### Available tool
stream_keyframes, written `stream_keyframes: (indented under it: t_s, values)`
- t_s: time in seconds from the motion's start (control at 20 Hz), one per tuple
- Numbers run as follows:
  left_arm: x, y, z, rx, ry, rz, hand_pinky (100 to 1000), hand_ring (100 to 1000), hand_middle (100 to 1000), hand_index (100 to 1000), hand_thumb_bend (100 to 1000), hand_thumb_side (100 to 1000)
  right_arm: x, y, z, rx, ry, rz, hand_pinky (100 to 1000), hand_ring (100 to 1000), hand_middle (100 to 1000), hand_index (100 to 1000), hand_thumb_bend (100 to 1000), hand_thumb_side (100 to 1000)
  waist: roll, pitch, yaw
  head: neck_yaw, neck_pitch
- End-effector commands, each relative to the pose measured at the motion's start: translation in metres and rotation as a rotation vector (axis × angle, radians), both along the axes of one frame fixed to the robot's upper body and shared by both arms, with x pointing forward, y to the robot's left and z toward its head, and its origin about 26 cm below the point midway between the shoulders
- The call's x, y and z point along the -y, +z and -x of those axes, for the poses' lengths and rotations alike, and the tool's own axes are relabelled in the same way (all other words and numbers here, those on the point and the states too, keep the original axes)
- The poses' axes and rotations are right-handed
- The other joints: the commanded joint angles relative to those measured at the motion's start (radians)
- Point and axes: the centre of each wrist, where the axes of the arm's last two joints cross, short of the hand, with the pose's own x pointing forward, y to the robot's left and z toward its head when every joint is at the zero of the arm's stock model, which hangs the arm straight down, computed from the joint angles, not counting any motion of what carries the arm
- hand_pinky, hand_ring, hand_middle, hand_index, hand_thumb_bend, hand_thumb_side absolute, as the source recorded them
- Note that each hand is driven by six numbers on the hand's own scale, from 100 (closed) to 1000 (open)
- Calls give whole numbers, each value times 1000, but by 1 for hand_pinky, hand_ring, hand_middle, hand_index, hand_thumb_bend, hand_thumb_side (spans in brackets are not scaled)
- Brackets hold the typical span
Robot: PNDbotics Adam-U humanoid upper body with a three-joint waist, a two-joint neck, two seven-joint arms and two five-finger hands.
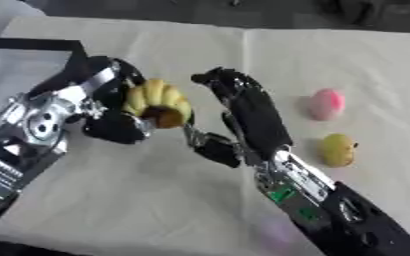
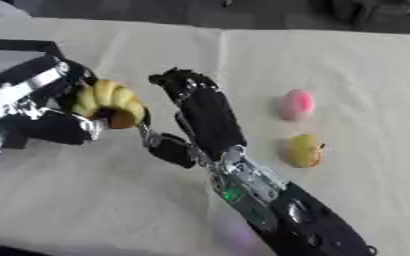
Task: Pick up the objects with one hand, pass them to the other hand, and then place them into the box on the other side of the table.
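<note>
A small yellow-brown croissant hangs above the table at centre left. My left hand [image 1: 114,121] has its fingers and thumb curled round the croissant. My right hand [image 1: 243,107] hovers just to the right of the croissant with its fingers straight, and its thumb [image 1: 213,147] sticks out below them. It holds nothing. A pink round fruit [image 1: 327,104] and a yellow fruit with a dark stem [image 1: 338,149] lie on the cloth to the right.
A cream cloth [image 1: 156,200] covers the table. Part of a grey box with a dark rim [image 1: 16,50] shows at the upper left, behind my left arm. The table's far edge runs along the top.
</note>
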Motion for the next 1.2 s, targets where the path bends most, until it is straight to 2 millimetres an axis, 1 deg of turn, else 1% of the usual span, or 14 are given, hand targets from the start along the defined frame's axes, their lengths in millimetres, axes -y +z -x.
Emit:
stream_keyframes:
  t_s: [0.05, 0.25, 0.35, 0.55, 0.75, 1.0, 1.15, 1.2]
  values:
    - [-34, 18, -5, 55, 116, 0, 571, 263, 222, 291, 100, 100, 4, 11, 2, 36, 1, 3, 703, 751, 687, 788, 100, 629, 3, -14, -3, 7, -15]
    - [-63, 27, -11, 95, 214, 37, 578, 262, 224, 295, 100, 100, 6, 18, 4, 47, 15, 3, 706, 751, 688, 789, 100, 612, -2, -13, -9, 34, -20]
    - [-79, 28, -16, 119, 266, 58, 579, 259, 225, 296, 100, 100, 8, 25, 7, 64, 25, -2, 707, 750, 686, 787, 101, 605, -8, -11, -16, 55, -31]
    - [-102, 27, -22, 157, 331, 94, 581, 258, 226, 299, 100, 100, 12, 41, 15, 100, 44, -16, 707, 747, 683, 784, 101, 598, -20, -6, -31, 89, -53]
    - [-121, 21, -29, 186, 410, 105, 580, 262, 229, 303, 100, 100, 16, 54, 22, 134, 57, -28, 708, 745, 680, 782, 104, 587, -29, 1, -44, 131, -68]
    - [-147, 11, -47, 242, 528, 100, 582, 269, 237, 311, 100, 100, 20, 60, 21, 170, 67, -39, 710, 745, 679, 780, 105, 581, -42, 10, -61, 195, -85]
    - [-158, 4, -58, 271, 572, 91, 592, 290, 257, 334, 100, 100, 21, 62, 20, 188, 70, -47, 711, 745, 679, 780, 106, 578, -48, 13, -68, 218, -88]
    - [-161, 2, -62, 279, 585, 85, 601, 313, 284, 364, 100, 100, 22, 62, 20, 192, 71, -49, 711, 745, 679, 781, 108, 576, -49, 14, -70, 223, -88]
